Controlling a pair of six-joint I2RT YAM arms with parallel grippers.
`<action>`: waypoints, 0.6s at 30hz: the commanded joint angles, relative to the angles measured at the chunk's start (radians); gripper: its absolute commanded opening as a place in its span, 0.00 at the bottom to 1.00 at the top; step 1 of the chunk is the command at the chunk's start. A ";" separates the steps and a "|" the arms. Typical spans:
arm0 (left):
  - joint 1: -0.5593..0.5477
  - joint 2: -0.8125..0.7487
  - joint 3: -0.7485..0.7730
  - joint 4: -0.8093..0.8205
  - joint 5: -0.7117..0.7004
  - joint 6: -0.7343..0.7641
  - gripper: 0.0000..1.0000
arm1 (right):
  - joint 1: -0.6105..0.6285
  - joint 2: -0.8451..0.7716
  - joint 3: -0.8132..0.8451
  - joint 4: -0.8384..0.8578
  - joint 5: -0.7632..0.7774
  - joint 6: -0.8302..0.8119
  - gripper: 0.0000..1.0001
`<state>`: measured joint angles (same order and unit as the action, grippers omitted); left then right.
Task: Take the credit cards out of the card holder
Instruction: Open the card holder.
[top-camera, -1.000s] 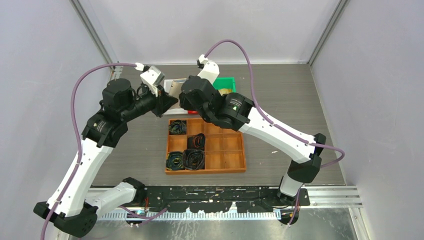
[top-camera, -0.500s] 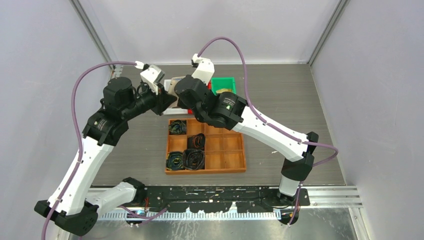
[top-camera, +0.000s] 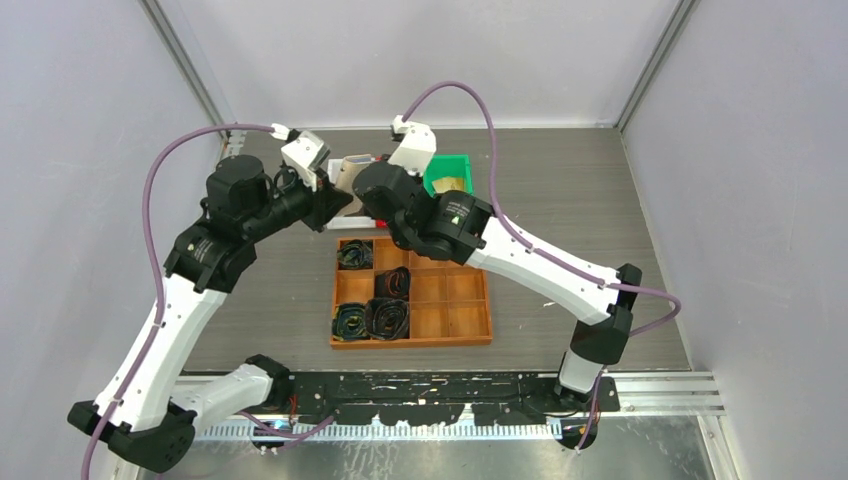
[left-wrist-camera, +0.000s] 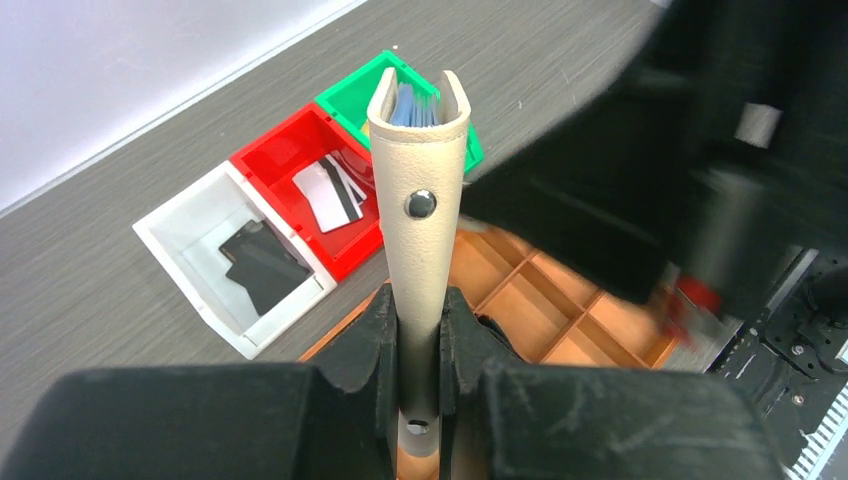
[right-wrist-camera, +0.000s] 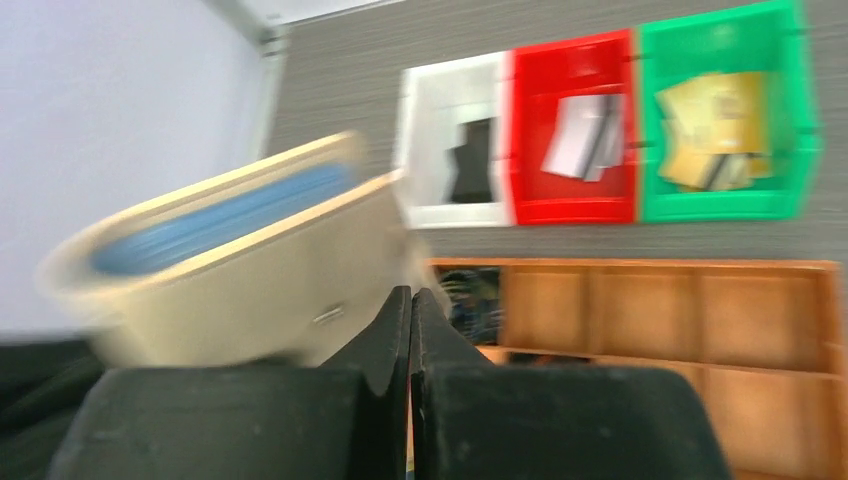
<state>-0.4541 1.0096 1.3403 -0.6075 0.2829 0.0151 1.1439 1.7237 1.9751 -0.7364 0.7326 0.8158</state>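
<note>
Over the grey wood-grain table (top-camera: 560, 190), the left gripper (left-wrist-camera: 418, 330) clamps the tan folding card holder (left-wrist-camera: 418, 240) upright, while the right gripper (right-wrist-camera: 410, 320) has just snapped shut beside it, seemingly on nothing, so another pull looks needed.

Pale grey walls (top-camera: 420, 50) on three sides, aluminium corner posts (top-camera: 185, 60), dark grey wood-grain tabletop (top-camera: 580, 190), flat even light.

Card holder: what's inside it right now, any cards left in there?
Between the card holder's tan covers, only the pale blue pocket edges show at its open top. Whether anything remains in the pockets cannot be seen: the covers hide their contents.
</note>
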 joint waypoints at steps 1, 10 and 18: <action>-0.010 -0.065 0.060 0.083 0.057 0.025 0.00 | -0.097 -0.049 -0.076 -0.112 0.179 0.002 0.00; -0.011 -0.069 0.053 0.084 0.054 0.032 0.00 | -0.108 -0.142 -0.182 -0.072 0.074 -0.009 0.09; -0.011 -0.072 0.053 0.059 0.122 0.012 0.00 | -0.206 -0.469 -0.478 0.228 -0.541 -0.199 0.77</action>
<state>-0.4629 0.9554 1.3624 -0.5964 0.3424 0.0345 0.9829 1.4342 1.5772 -0.7013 0.5076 0.7235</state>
